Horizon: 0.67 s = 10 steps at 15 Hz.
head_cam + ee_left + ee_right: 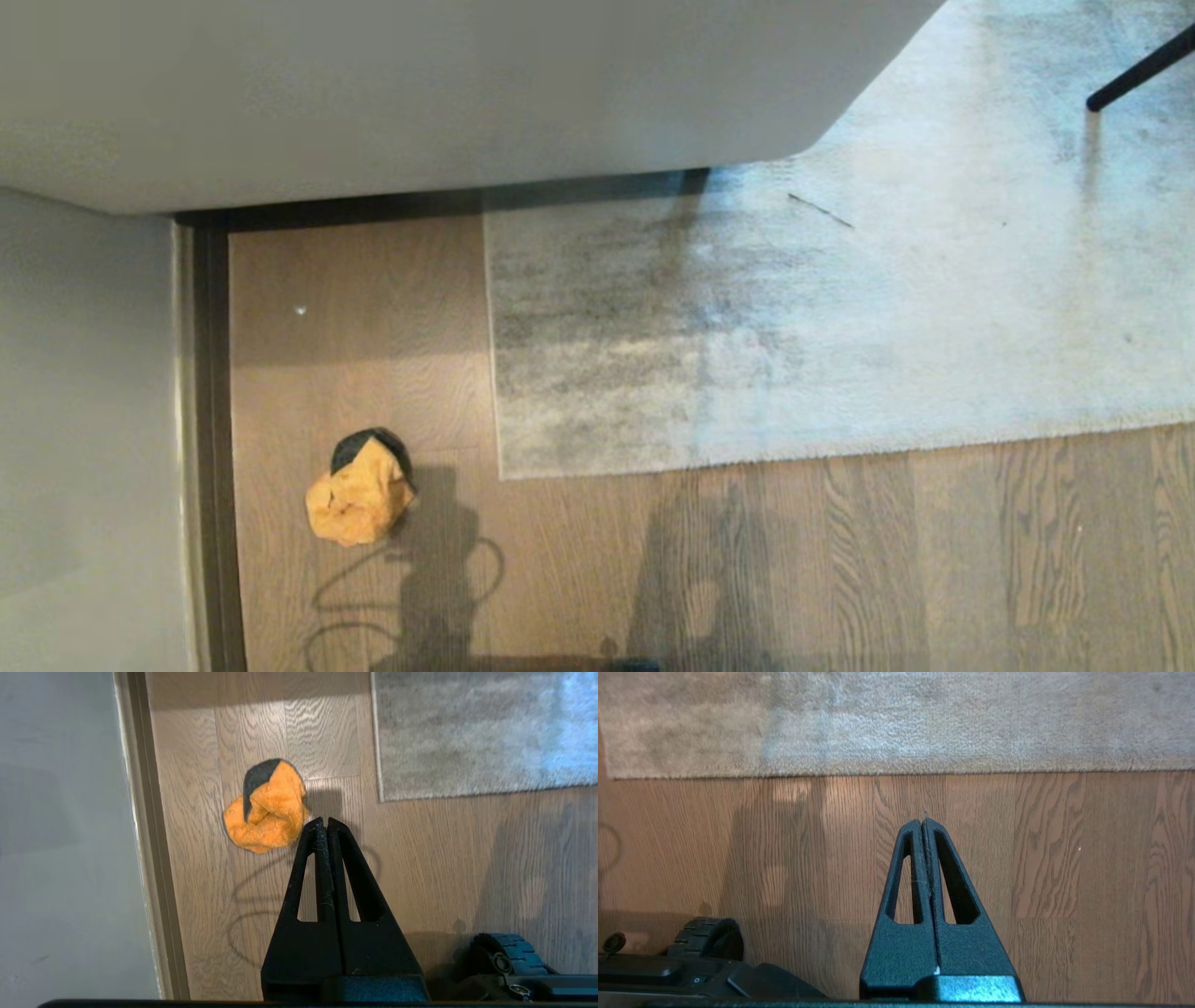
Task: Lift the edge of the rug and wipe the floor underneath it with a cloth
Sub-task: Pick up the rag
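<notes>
The left claw point(325, 821) hangs above the floor point(420, 858) with its fingers pressed together, holding nothing; the right claw point(923, 822) likewise. The crumpled cloth point(360, 488) lies on the planks near the wall point(84, 420), beside the rug edge point(496, 392), which lies flat.

You've got a big pale grey furniture piece point(420, 84) filling most of the top, looks like a sofa or table edge, can't tell which. There's a grey wall point(84, 420) running down the left with a darker baseboard strip point(213, 448) along its foot, plus one thin black leg point(1139, 70) at the far right.
</notes>
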{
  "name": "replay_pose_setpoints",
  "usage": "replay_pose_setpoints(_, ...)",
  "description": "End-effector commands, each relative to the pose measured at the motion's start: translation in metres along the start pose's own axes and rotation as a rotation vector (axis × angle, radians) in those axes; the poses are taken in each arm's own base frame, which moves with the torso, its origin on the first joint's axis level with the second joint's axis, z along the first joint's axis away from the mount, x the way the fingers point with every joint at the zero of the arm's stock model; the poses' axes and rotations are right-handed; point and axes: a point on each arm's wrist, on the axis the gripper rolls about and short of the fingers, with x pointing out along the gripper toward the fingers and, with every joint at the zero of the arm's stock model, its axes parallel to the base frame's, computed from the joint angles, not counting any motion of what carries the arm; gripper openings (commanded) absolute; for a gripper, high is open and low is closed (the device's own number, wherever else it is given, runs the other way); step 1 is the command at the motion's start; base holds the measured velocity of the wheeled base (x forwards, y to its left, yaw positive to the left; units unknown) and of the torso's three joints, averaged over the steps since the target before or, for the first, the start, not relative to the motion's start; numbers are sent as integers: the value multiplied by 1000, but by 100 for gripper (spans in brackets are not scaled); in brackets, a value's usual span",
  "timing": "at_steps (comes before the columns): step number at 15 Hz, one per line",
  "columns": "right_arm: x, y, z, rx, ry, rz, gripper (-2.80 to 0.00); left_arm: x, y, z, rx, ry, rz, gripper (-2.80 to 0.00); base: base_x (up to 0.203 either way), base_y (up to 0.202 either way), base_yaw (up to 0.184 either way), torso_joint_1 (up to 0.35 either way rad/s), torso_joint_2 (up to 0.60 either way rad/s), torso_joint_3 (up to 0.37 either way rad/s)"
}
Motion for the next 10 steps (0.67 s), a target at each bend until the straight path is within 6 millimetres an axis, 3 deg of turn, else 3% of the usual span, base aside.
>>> replay_pose_setpoints(1, 0, 0, 0, -1, 1, 1, -280, 0, 0, 0, 0, 0, 1, -280, 0, 0, 0, -2, 2, -202)
replay_pose_setpoints(10, 0, 0, 0, -1, 1, 1, -280, 0, 0, 0, 0, 0, 1, -280, 0, 0, 0, 2, 3, -200)
